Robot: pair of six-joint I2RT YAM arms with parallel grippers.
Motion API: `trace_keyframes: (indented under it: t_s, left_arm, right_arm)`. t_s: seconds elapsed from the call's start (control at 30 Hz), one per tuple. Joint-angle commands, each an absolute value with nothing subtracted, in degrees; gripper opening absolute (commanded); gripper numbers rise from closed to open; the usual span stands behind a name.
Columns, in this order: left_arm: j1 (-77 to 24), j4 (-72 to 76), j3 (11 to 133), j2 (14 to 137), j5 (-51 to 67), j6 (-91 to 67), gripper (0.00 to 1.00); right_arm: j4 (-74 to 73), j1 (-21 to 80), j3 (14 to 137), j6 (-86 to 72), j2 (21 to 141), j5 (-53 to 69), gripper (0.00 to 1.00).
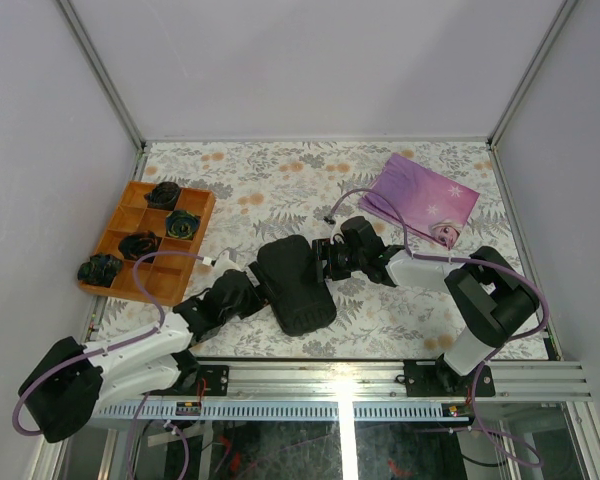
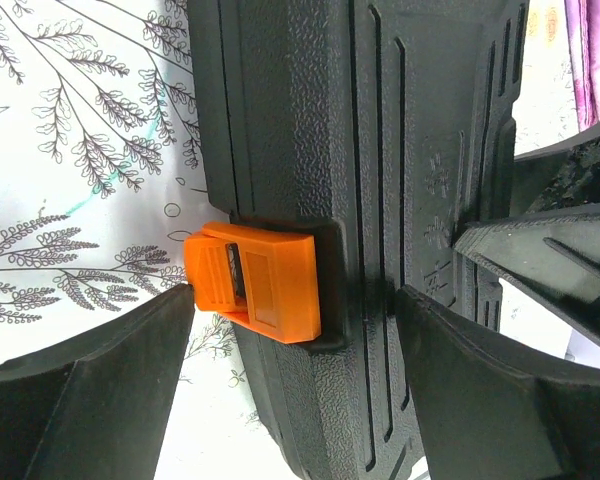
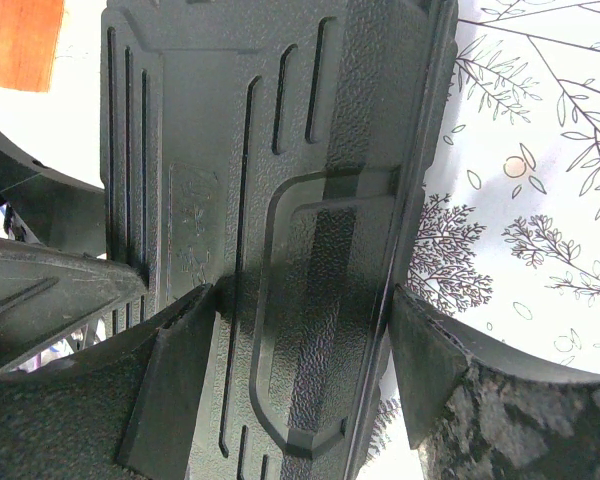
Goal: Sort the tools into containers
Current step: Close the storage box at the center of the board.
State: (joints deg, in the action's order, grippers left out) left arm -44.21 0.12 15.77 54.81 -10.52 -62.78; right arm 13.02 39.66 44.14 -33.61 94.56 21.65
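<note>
The black hard case [image 1: 295,283] lies closed on the middle of the table, and no tools show in any view. My left gripper [image 1: 248,292] stands open astride its latch edge. In the left wrist view [image 2: 295,300] one finger [image 2: 90,400] is off the case beside the orange latch [image 2: 255,280], and the other finger [image 2: 480,400] is over the lid. My right gripper [image 1: 327,258] is closed on the case at the opposite long edge. There [image 3: 302,300] one finger [image 3: 170,370] rests on the ribbed lid [image 3: 310,150] and the other finger [image 3: 430,360] sits against the case's outer edge.
An orange divided tray [image 1: 130,282] with several black coiled lumps stands at the left. A purple bag [image 1: 420,200] lies at the back right. The tabletop is a floral cloth [image 1: 280,175], with white walls on three sides and a metal rail along the near edge.
</note>
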Motion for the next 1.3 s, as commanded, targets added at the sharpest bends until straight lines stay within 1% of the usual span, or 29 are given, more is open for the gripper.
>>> trace_keyframes:
  t_s: [0.0,0.3,0.47,0.7,0.97,1.03,1.1,1.2,1.27]
  left_arm:
    - [-44.4,4.0,14.9,55.7,-10.8,-63.1,0.79]
    - [-44.4,6.8,14.2,57.4,-10.1,-62.9,0.77]
    - [-44.4,13.0,12.3,58.6,-7.7,-63.1,0.76]
    - [-44.4,18.1,11.3,60.4,-5.8,-62.5,0.71]
    - [-44.3,20.1,12.1,62.5,-5.2,-60.4,0.71]
    - [-44.0,19.3,13.3,62.8,-5.3,-59.0,0.72]
    - [-43.1,17.6,15.4,63.4,-5.1,-57.3,0.76]
    - [-41.0,13.1,19.4,63.9,-4.7,-54.0,0.81]
    - [-39.8,9.2,22.0,63.2,-5.4,-52.2,0.85]
  right_arm:
    - [2.1,41.7,41.0,-30.1,99.0,18.1,0.61]
    - [2.0,41.7,41.1,-30.1,99.1,18.3,0.61]
    - [2.0,41.7,41.3,-30.0,99.2,18.5,0.61]
    - [1.9,41.7,41.5,-29.9,99.4,18.8,0.61]
    - [1.2,41.8,41.8,-29.7,98.9,18.2,0.61]
    - [0.1,41.8,42.1,-29.4,97.2,16.0,0.61]
    - [-1.7,41.8,42.8,-28.9,94.6,12.4,0.63]
    - [-6.0,41.8,45.2,-27.7,89.3,5.9,0.67]
    - [-8.9,41.8,47.2,-26.8,86.2,2.2,0.72]
